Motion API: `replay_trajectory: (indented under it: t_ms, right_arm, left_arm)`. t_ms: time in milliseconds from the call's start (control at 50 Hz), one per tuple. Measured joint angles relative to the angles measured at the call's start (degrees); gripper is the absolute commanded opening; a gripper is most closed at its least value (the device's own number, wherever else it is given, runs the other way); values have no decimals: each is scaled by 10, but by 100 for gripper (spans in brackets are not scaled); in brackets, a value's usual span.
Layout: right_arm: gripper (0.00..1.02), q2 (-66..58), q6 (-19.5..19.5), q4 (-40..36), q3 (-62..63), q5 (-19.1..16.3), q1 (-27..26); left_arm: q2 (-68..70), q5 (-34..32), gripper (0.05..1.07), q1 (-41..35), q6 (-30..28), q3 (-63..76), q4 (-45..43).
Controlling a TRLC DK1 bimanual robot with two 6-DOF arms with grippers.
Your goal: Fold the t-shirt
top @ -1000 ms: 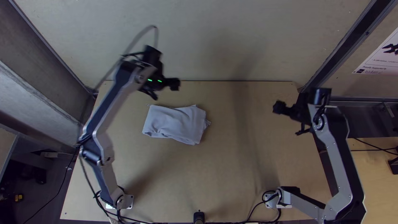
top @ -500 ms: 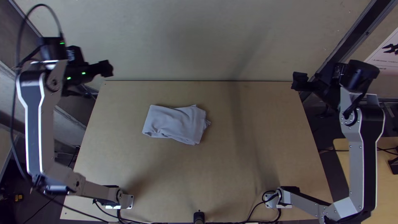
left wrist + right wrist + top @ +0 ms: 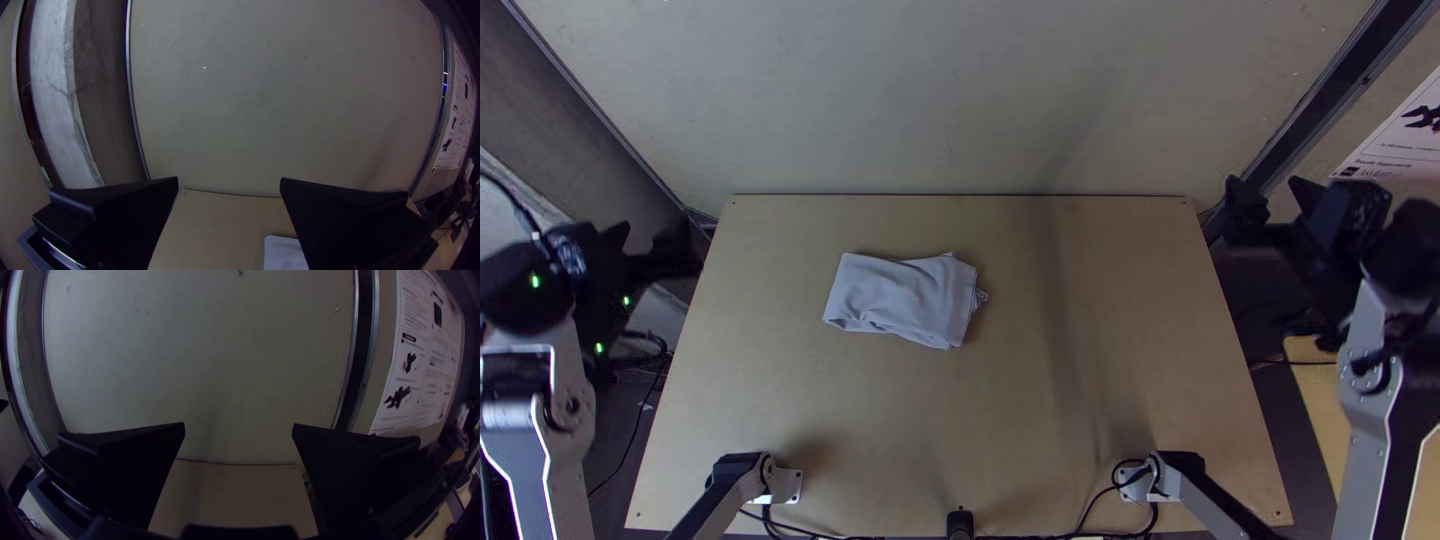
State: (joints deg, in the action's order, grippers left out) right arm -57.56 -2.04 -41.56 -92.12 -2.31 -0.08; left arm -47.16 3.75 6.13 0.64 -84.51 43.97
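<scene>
The light grey-blue t-shirt lies folded into a small, roughly rectangular bundle, left of the table's middle in the top view, with a slightly loose right end. Well to its left, beyond the table's edge, is my left gripper. My right gripper is past the table's right edge, far from the cloth. In the left wrist view my left gripper stands open and empty, a corner of the t-shirt visible beside one finger. The right wrist view has my right gripper open, nothing between its fingers.
Bare wood of the table surrounds the cloth. A pale wall rises behind the far edge, with dark metal posts at its sides. A printed sheet hangs at the right. Cables run along the near edge.
The left arm has swung from above the table's far left out past the left edge, then down the picture. The right arm has moved outward to the right. The t-shirt has stayed put.
</scene>
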Motion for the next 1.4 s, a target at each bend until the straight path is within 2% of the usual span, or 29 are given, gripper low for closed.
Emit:
replay_trajectory:
  t_ms: [160,280,520,680,820,960,1220,1400]
  right_arm:
    - [99,99,-20,72,132,2,0]
    - [99,185,-37,124,236,2,0]
    - [99,365,-47,180,398,3,0]
    - [99,466,-53,224,500,14,-2]
    - [99,527,-55,255,581,15,-9]
    - [99,573,-56,294,686,17,-9]
    - [99,575,-87,463,878,22,-10]
    - [99,575,-85,419,912,26,-4]
  left_arm:
    - [96,43,103,0,-24,111,-81]
    - [184,51,103,1,-55,210,-136]
    - [353,51,103,3,-73,357,-200]
    - [452,40,103,3,-78,451,-199]
    - [462,40,103,4,-57,501,-199]
    - [462,38,103,4,-52,575,-283]
    - [464,38,103,-8,-55,726,-370]
    - [464,37,103,-14,-54,793,-376]
